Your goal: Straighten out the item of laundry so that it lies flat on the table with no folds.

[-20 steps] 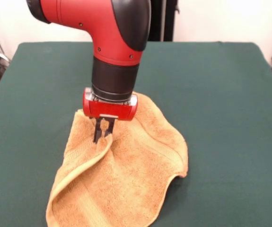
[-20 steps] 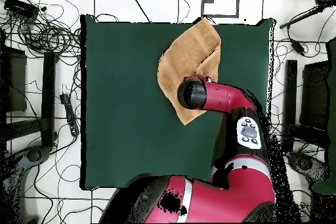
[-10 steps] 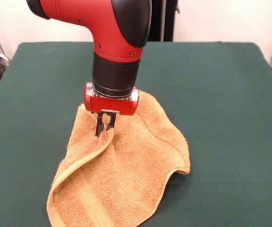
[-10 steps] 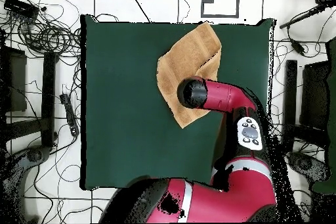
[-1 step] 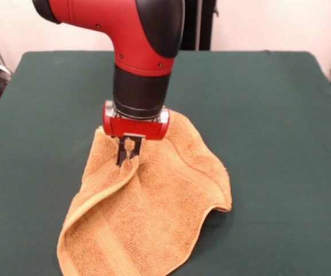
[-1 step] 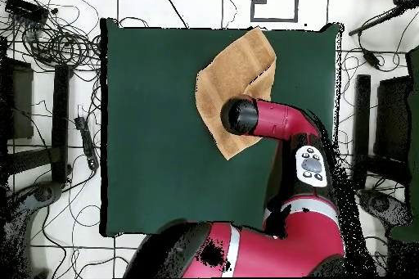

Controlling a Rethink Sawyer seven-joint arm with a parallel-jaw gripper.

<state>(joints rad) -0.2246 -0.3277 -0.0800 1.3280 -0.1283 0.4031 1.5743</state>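
Observation:
The golden-orange towel (image 5: 153, 213) lies crumpled on the dark green table (image 5: 269, 115), with a raised ridge running from its near-left corner up to my gripper and a curled edge on the right. My gripper (image 5: 127, 160) points straight down and is shut on a pinch of the towel's ridge, lifting it a little. From above, the towel (image 6: 225, 75) shows as a slanted shape near the table's top edge, and the arm's wrist hides the gripper and part of the cloth.
The towel's near end reaches the table's front edge in the front view. Cables and stands (image 6: 49, 38) lie on the floor around the table (image 6: 155, 145).
Over the last second my gripper shifted slightly with the pinched ridge, pulling the towel a little away from the front edge. In the last half second nothing moved.

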